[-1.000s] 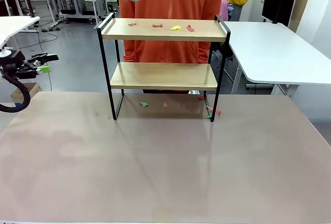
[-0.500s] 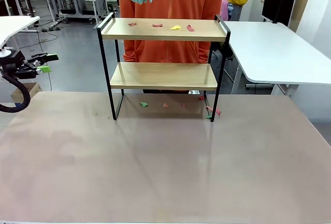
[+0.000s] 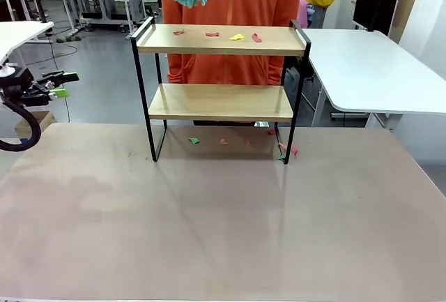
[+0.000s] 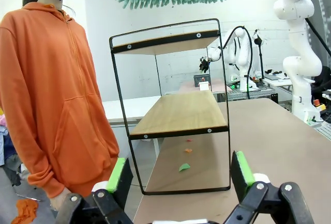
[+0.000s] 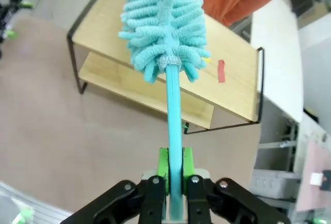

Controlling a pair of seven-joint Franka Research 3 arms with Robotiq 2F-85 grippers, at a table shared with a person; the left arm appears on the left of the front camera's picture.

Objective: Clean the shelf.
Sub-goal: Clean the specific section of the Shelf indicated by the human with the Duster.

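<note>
Clamping duster (image 5: 163, 22) by its handle, tight in right gripper (image 5: 175, 176), above shelf (image 3: 219, 40) toward 11 o'clock. Keeping shelf at 12 o'clock on table (image 3: 223, 232). Holding left gripper (image 4: 180, 173) spread wide, empty, at 9 o'clock.

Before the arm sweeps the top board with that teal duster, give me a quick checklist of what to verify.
1. Grip: right end effector shut on the teal fluffy duster by its handle: ok.
2. Duster above the two-tier wooden, black-framed shelf, apart from it: ok.
3. Top board free of small red and yellow paper scraps: not ok.
4. Clearance: left end effector open, off to the shelf's side: ok.
5. Person in orange hoodie behind the shelf, not touching the boards: ok.
</note>
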